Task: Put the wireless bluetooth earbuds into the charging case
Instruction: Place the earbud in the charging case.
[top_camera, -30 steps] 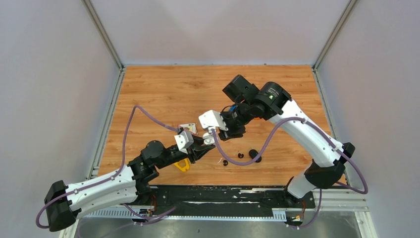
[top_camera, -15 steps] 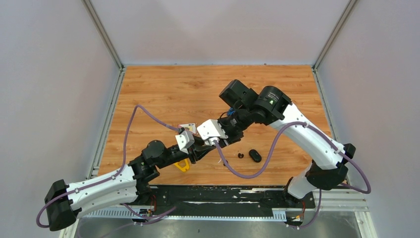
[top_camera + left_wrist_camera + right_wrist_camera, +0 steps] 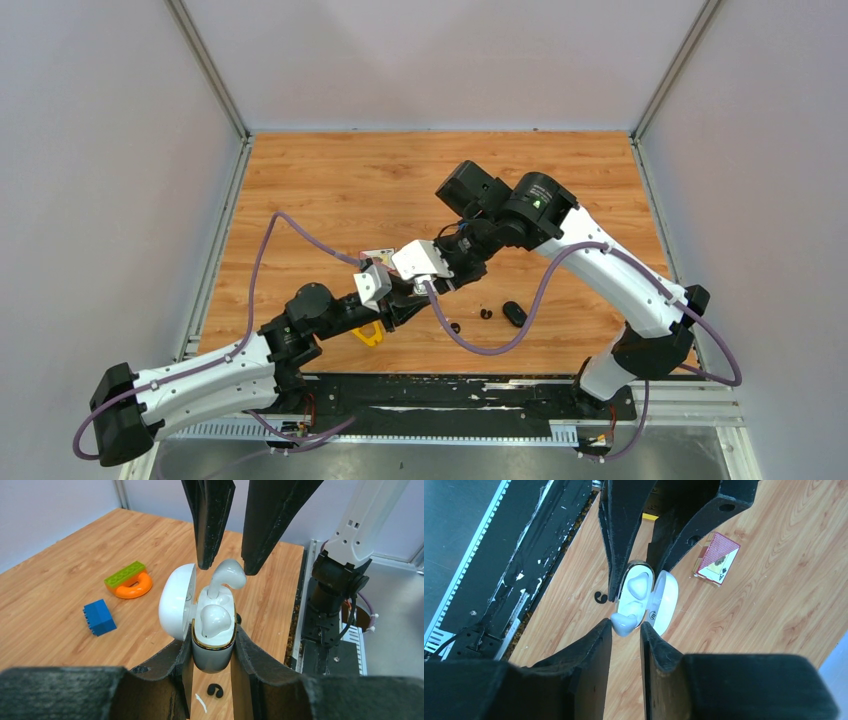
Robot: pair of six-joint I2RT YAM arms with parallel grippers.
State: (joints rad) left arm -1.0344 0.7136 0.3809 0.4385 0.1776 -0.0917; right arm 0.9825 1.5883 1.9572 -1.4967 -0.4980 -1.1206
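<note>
My left gripper (image 3: 213,633) is shut on the white charging case (image 3: 212,652) and holds it upright above the table with its lid (image 3: 176,606) open. One white earbud (image 3: 216,620) sits in the near slot. My right gripper (image 3: 625,625) is slightly open around the second white earbud (image 3: 624,625). This earbud (image 3: 227,575) stands at the case's far slot with the stem pointing down into it. A small black bud (image 3: 215,691) lies on the table under the case. In the top view another black bud (image 3: 486,313) lies to the right.
A blue block (image 3: 99,617) and a green brick on an orange ring (image 3: 129,577) lie further out on the table. A playing card (image 3: 718,558) lies beside the case. A black oval item (image 3: 514,313) and a yellow piece (image 3: 368,333) lie near the front edge.
My right gripper has moved only a little and is closing around the white earbud on the open case. The left arm has hardly moved.
</note>
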